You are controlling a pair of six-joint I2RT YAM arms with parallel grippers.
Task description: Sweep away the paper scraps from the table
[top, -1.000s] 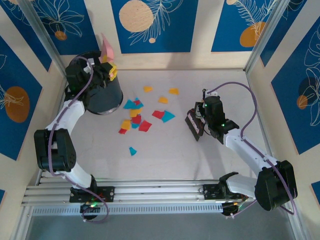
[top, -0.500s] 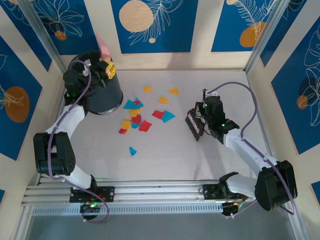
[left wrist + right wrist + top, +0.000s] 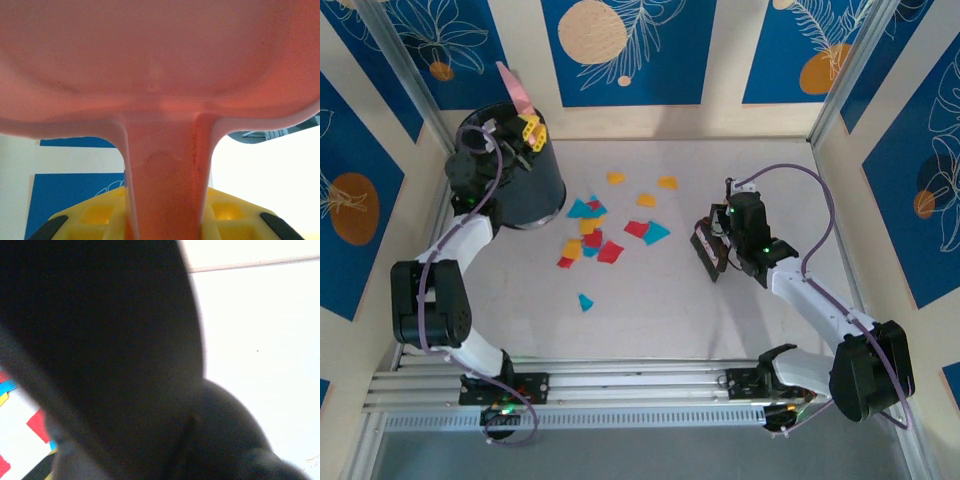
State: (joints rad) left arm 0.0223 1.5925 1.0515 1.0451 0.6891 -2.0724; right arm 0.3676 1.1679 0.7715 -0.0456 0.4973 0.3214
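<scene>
- The left gripper (image 3: 527, 130) was at the far left, clamped on the handle of a pink dustpan (image 3: 512, 84); in the wrist view the handle ran down between its yellow fingers (image 3: 95, 216).
- The dustpan pointed up and away, above the rim of a black bin (image 3: 535, 190).
- The bin stood in the far-left corner of the table (image 3: 660, 310), close to the left wall (image 3: 360, 200).
- The right gripper (image 3: 718, 245) was right of centre, closed tight on a dark brush (image 3: 705, 248) held low over the table.
- The scraps (image 3: 592, 228) lay in a loose cluster mid-table, between the bin and the brush. They were red, yellow and teal, and several overlapped.
- Three orange scraps lay on the far side of the cluster, and one teal scrap lay alone nearer the rails (image 3: 620, 385).
- The brush was near the rightmost scraps but apart from them.
- In the right wrist view a dark blurred shape covered the left and middle, with red and teal scraps at its lower-left edge.
</scene>
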